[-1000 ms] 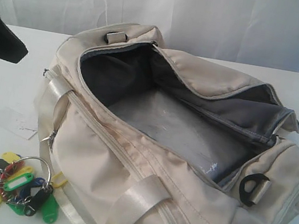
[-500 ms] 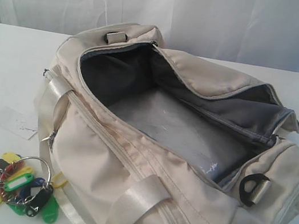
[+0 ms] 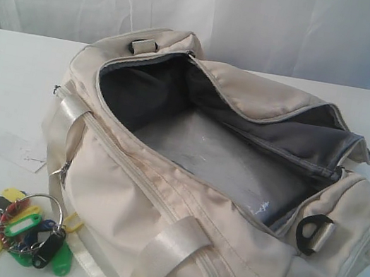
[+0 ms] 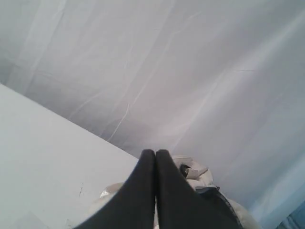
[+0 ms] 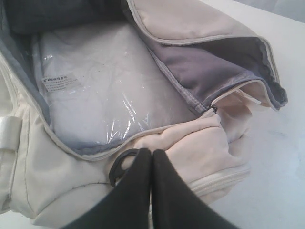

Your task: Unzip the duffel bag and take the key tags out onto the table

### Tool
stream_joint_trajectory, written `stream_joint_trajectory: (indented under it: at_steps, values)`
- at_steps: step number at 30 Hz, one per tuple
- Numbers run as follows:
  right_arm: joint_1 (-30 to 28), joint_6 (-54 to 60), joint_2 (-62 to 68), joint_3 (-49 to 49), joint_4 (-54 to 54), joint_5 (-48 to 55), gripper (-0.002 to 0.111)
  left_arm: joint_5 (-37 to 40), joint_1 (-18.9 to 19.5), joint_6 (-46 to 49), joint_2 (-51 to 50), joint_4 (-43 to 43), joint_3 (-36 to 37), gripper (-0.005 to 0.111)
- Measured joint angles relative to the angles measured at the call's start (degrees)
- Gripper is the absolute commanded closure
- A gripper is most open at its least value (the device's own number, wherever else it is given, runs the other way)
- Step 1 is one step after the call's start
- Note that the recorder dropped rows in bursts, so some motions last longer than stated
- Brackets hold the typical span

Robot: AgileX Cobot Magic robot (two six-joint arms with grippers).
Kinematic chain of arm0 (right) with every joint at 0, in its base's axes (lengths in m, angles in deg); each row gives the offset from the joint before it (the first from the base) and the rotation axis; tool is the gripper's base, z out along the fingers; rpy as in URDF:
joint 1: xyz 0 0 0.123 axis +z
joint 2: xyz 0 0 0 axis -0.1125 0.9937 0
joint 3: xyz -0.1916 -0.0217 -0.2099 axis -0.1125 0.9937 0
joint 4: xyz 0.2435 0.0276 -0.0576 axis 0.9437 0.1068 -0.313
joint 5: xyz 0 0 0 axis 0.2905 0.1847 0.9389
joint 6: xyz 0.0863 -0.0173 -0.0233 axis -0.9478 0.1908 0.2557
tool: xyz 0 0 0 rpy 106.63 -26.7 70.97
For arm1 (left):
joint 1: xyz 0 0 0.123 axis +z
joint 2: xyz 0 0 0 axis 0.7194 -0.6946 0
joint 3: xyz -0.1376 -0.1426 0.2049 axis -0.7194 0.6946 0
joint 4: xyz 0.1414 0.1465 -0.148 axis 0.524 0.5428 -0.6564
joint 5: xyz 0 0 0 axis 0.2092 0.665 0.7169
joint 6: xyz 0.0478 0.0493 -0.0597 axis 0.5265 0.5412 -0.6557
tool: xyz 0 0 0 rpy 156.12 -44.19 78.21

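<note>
At the near left of the white surface (image 3: 9, 79), the key tags (image 3: 20, 228) are lying in a loose bunch just beside the bag's front corner. They are small glossy plastic tabs in green, yellow, black, red and blue, fanning out from a thin metal ring (image 3: 41, 195). Just behind them a flat white paper tag (image 3: 18, 150) is resting on the surface. The duffel bag (image 3: 130, 208) is sprawling across the middle and right, its soft cream fabric wrinkling along the sides and a satin strap (image 3: 169, 247) shining over the front wall. Its top zipper is gaping open, the flap (image 3: 264, 95) is folding back to show grey lining, and a flat, crinkly clear-plastic packet (image 5: 95, 95) is lying on the bottom. A black plastic D-ring (image 3: 313, 233) is hanging at the right end. A pale draped curtain (image 3: 264, 16) is closing off the back. The left fingers (image 4: 143, 191), smooth and black, are pressing together and holding nothing, with one end of the bag showing beyond them. The right fingers (image 5: 138, 191) are likewise pressing together, hovering to the right of the D-ring end with nothing between them.
</note>
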Motion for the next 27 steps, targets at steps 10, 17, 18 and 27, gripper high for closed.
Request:
stream_joint_trajectory:
  at_steps: [10,17,18,27]
  values:
    - [0.0,0.0,-0.1,0.0,0.0,0.4,0.108,-9.2,-9.5,-0.3,5.8,-5.9,13.0,0.107]
    - [0.1,0.0,-0.1,0.0,0.0,0.4,0.108,-16.7,-13.8,-0.3,5.8,-6.1,14.4,0.107]
    - [0.1,0.0,-0.1,0.0,0.0,0.4,0.108,-16.8,-13.8,-0.3,5.8,-6.1,14.4,0.107]
    - [0.1,0.0,-0.1,0.0,0.0,0.4,0.108,-14.3,-13.8,-11.9,5.8,-6.6,14.4,0.107]
